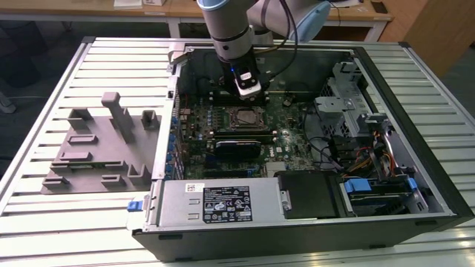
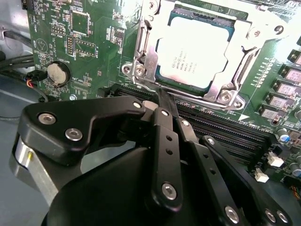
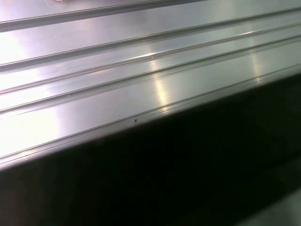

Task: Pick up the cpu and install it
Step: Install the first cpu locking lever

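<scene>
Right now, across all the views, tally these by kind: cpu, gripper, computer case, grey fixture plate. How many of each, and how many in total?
cpu: 1
gripper: 1
computer case: 1
grey fixture plate: 1
Total: 4

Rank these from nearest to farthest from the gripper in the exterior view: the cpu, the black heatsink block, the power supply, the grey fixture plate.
1. cpu, in its socket just below the gripper.
2. black heatsink block, further down the motherboard.
3. power supply, at the case's near edge.
4. grey fixture plate, outside the case, at the exterior view's left.

The last two are close; ranking is tentative.
</scene>
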### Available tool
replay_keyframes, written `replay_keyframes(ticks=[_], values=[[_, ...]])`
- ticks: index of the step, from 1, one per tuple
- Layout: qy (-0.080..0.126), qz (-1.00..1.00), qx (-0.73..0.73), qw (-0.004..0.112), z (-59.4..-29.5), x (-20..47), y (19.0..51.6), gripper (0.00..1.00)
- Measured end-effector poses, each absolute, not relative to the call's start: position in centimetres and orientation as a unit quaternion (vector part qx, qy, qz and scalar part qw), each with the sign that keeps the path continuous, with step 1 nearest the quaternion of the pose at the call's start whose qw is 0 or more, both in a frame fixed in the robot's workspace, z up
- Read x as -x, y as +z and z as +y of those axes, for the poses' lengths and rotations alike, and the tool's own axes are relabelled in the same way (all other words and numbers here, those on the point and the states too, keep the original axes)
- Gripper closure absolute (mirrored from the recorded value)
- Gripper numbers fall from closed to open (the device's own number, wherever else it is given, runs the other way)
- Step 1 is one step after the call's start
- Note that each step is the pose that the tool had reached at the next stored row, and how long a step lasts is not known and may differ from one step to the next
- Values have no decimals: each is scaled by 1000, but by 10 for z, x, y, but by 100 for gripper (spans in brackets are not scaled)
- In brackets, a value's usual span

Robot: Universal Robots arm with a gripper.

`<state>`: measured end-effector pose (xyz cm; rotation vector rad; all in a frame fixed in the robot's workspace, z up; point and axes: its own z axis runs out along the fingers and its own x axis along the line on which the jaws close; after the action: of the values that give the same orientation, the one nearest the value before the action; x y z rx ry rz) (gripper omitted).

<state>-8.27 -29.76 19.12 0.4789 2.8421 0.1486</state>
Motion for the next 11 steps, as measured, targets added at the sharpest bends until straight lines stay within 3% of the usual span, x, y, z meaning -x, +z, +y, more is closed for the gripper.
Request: replay_keyframes(ticks=[11], values=[[51, 977, -165, 127, -298, 82, 190, 89]])
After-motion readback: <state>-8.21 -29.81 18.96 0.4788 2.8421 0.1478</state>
